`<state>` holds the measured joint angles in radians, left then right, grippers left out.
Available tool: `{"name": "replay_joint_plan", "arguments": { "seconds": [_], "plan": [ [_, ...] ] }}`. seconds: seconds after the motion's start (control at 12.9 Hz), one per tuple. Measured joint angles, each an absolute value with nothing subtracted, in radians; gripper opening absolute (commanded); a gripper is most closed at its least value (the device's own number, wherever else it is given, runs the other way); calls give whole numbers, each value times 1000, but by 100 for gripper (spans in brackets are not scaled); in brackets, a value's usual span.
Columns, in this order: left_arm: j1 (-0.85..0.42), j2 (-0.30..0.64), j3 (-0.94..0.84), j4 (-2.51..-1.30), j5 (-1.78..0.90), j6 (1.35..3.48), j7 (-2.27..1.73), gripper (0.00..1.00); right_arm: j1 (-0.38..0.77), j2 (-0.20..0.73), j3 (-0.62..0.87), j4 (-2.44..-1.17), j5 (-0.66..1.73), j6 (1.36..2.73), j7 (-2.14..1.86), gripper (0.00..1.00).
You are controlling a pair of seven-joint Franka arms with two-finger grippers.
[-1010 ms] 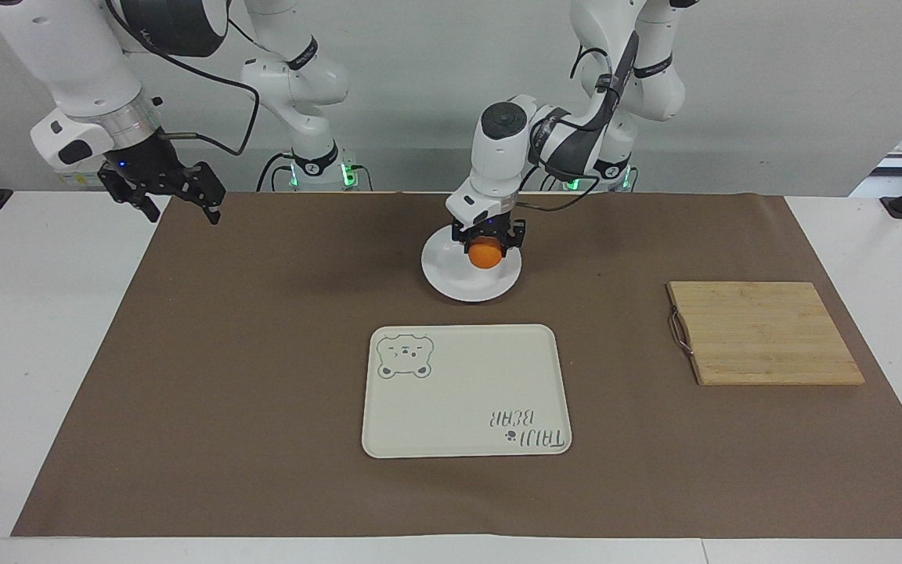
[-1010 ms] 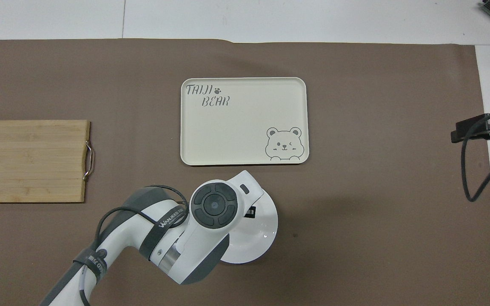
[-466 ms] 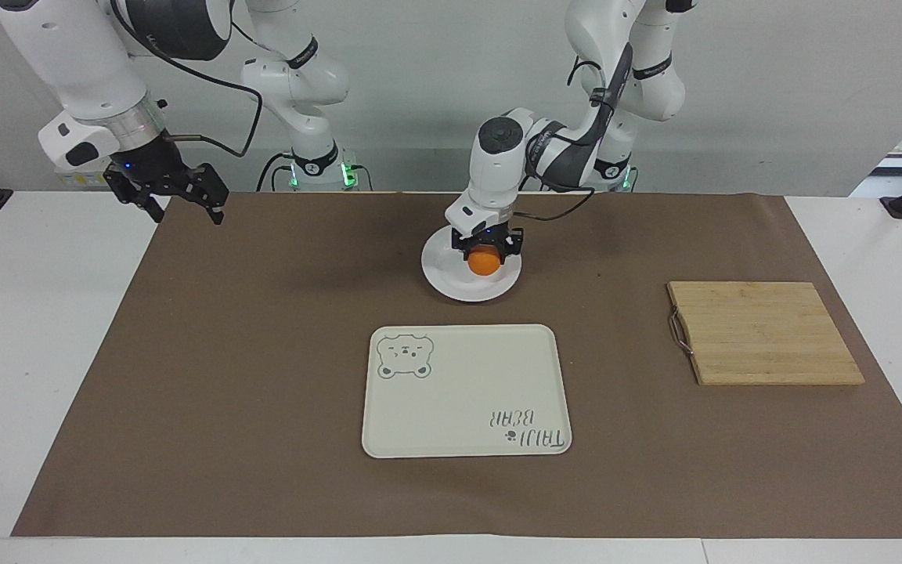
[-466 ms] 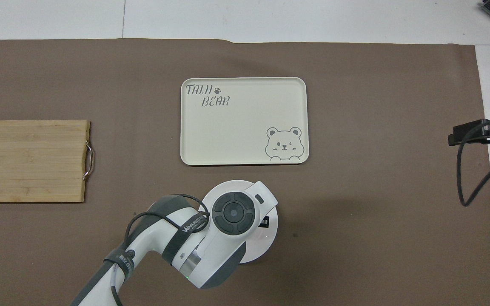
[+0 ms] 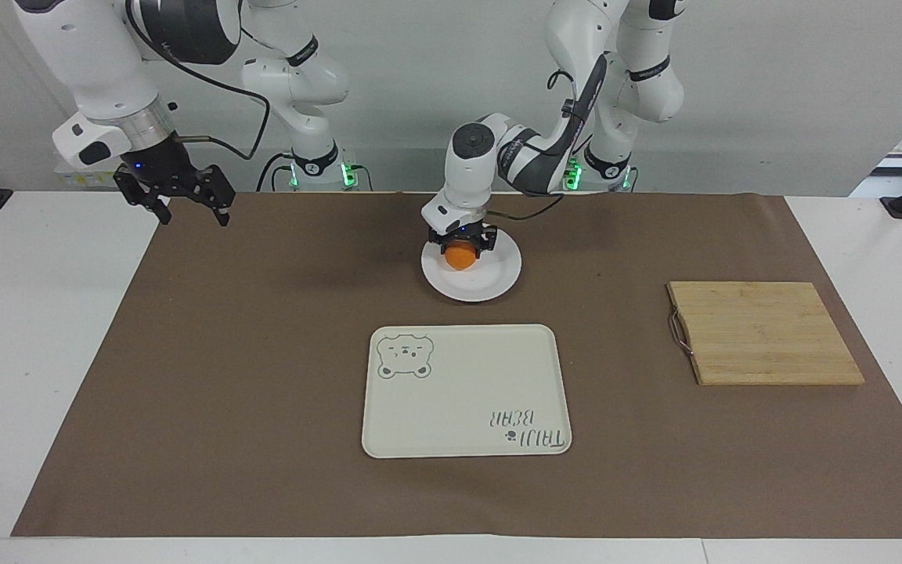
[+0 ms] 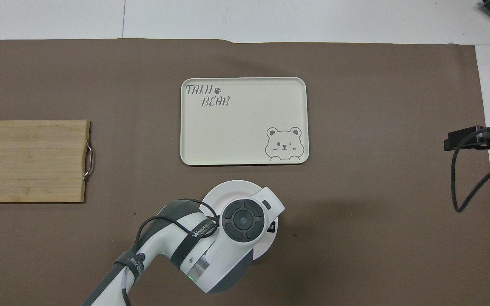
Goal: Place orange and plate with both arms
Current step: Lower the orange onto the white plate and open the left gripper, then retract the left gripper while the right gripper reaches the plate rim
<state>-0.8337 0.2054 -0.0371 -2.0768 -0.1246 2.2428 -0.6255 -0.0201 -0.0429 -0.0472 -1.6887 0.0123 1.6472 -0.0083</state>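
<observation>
Our left hand (image 5: 460, 249), clamped on the orange (image 5: 460, 257), has carried it down from a second ago, low over the white plate (image 5: 490, 282); release looks near. Our right hand (image 5: 177, 196) waits, fingers apart, above the table's edge.

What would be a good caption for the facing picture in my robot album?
Left tool holds the orange over the white plate while the right tool waits near the mat's edge.

Your path along the brown mat (image 5: 263, 376) toward the right arm's table edge lies open; the cream rectangular bear tray (image 5: 467, 389) blocks mid-table.
</observation>
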Motion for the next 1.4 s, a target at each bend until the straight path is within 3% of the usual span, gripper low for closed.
{"name": "replay_joint_plan", "arguments": {
  "seconds": [0.7, 1.17, 1.4],
  "plan": [
    [-797, 162, -18, -2047, -125, 2222, -663, 100, -6, -69, -34, -1834, 127, 1749, -98, 100],
    [-606, 67, -6, -1957, -125, 2074, -496, 100, 47, -70, -30, -2021, 320, 1917, -111, 100],
    [-485, 42, -2, -1855, -125, 1940, -405, 100, 126, -68, -28, -2141, 429, 2029, -143, 100]
  ]
}}
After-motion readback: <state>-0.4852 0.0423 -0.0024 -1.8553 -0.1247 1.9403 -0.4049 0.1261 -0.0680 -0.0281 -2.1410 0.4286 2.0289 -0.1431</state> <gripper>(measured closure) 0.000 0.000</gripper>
